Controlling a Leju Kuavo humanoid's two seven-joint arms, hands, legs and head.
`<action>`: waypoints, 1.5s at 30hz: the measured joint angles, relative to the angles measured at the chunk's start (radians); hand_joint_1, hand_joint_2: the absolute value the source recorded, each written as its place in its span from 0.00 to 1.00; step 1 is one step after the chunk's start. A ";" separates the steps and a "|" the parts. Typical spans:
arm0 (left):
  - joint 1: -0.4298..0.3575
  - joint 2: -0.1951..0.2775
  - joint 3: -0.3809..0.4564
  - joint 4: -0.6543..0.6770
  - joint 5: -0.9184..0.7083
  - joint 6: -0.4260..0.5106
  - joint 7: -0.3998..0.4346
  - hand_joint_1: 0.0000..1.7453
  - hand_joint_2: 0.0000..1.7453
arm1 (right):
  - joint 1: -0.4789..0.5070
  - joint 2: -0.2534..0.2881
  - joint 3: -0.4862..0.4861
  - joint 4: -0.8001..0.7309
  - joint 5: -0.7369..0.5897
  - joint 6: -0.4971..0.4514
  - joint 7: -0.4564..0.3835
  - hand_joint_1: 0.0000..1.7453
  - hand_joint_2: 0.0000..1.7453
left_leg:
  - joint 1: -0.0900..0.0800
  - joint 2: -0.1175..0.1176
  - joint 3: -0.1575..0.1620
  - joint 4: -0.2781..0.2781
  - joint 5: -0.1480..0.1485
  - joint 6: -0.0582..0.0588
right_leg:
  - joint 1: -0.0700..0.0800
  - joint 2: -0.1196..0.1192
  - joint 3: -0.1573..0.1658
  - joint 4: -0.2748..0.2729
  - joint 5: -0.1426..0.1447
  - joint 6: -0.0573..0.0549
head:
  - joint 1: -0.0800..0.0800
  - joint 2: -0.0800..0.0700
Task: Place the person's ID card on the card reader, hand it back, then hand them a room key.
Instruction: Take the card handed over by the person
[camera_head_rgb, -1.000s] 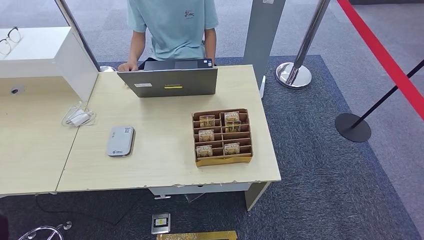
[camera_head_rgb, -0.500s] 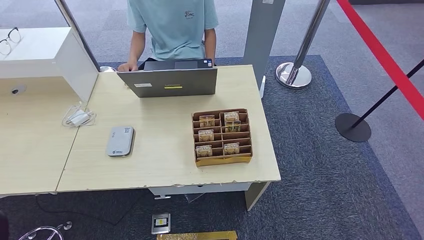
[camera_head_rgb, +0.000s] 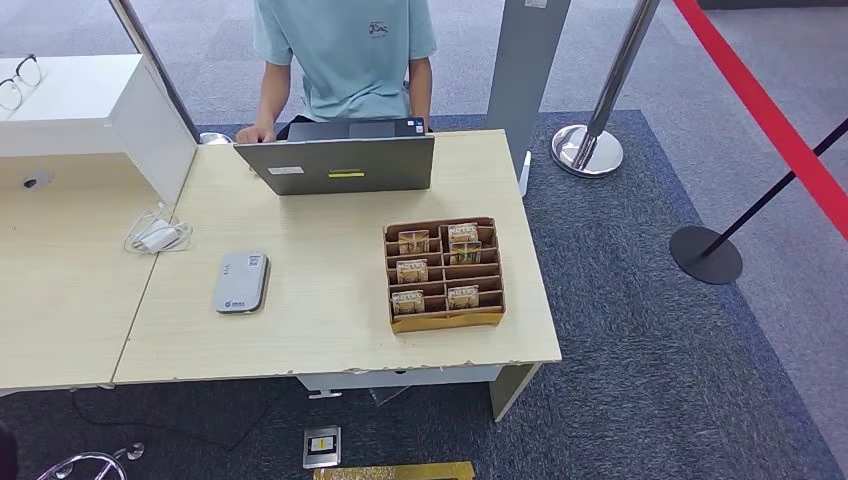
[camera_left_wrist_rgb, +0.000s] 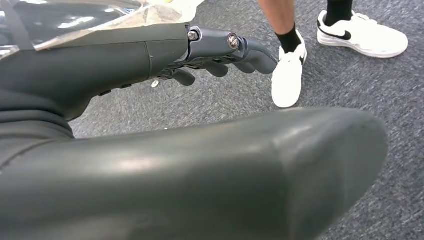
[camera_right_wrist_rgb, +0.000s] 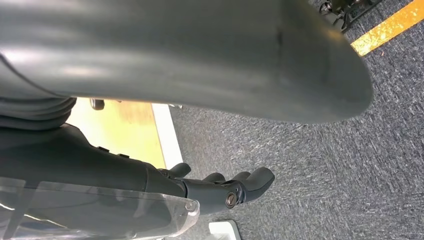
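— Sitting within easy reach on the desk (camera_head_rgb: 330, 345), probably for check-in: laptop (camera_head_rgb: 340, 165) turned toward the person (camera_head_rgb: 345, 50) at top centre, cardboard tray (camera_head_rgb: 445, 320) right of centre, card reader (camera_head_rgb: 241, 282) left of centre, flat to take the ID card. Can't tell where that card is.

— Counted: one desk, one person, one laptop, one tray, one reader, seemingly six room key sleeves (camera_head_rgb: 412, 270). Left hand (camera_left_wrist_rgb: 210, 50), right hand (camera_right_wrist_rgb: 215, 187): hanging over carpet, fingers loosely apart, holding nothing.

The grey card reader (camera_head_rgb: 241, 282) lies flat on the light wood desk, out on the left part, rounded corners, small label on top. The room keys (camera_head_rgb: 445, 268) stand upright in the slots of a brown cardboard organizer (camera_head_rgb: 446, 320) off to its right, near the desk's right edge.
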 joint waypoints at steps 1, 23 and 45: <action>0.000 0.002 0.000 0.001 0.000 0.000 -0.001 0.00 0.00 | 0.000 0.000 0.001 0.000 0.000 0.001 0.000 0.00 0.00 | 0.000 0.000 0.000 0.000 0.000 0.000 | 0.000 0.000 0.000 0.000 0.000 0.000 | 0.000 0.000; -0.022 0.102 0.047 0.011 0.381 0.023 -0.344 0.00 0.00 | -0.002 -0.004 0.010 0.000 -0.019 0.004 -0.008 0.00 0.00 | 0.000 0.000 0.000 0.000 0.000 0.000 | 0.000 0.000 0.000 0.000 0.000 0.000 | 0.000 0.000; 0.140 0.120 -0.217 -0.531 1.028 -0.080 -0.220 0.00 0.00 | -0.006 -0.014 0.010 0.000 -0.069 -0.012 -0.021 0.00 0.00 | 0.001 -0.001 0.003 0.000 -0.001 -0.001 | 0.001 0.000 0.001 0.000 -0.002 0.001 | 0.000 0.000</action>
